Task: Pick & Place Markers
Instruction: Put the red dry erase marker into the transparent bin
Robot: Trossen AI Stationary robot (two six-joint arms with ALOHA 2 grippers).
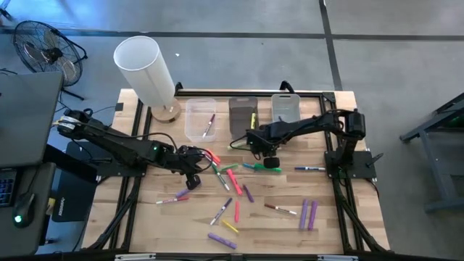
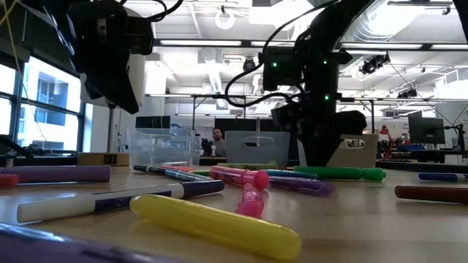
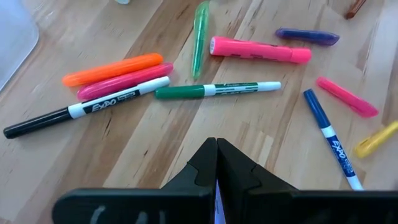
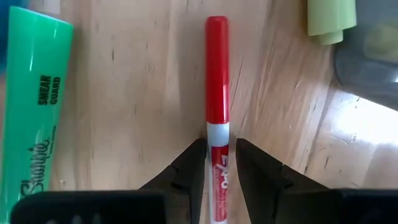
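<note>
Many markers lie scattered on the wooden table [image 1: 341,225]. My right gripper [image 4: 217,162] points down just in front of the bins and is part open around a red-capped, white-barrelled marker [image 4: 217,74] that lies flat on the wood. Beside it lies a green highlighter [image 4: 31,112]. In the high view the right gripper [image 1: 254,147] hides that marker. My left gripper [image 3: 216,158] hangs shut and holds nothing, slanting down over the table's left middle [image 1: 194,178]. Before it lie a green marker [image 3: 217,89], a pink one [image 3: 261,50] and a black one [image 3: 87,111]. My right gripper has the red marker's white barrel [image 4: 217,140], just behind the red cap, between its two fingers [image 4: 194,163]. They come from above, pointing down, one on each long side. The marker lies flat on the table.
Three bins stand at the far edge: the left one [image 1: 197,119] holds a marker, the middle one [image 1: 243,114] a yellow one, and the right one [image 1: 286,107] is farthest right. A white cylinder [image 1: 145,69] stands at the far left corner. Purple markers [image 1: 308,215] lie near the front right.
</note>
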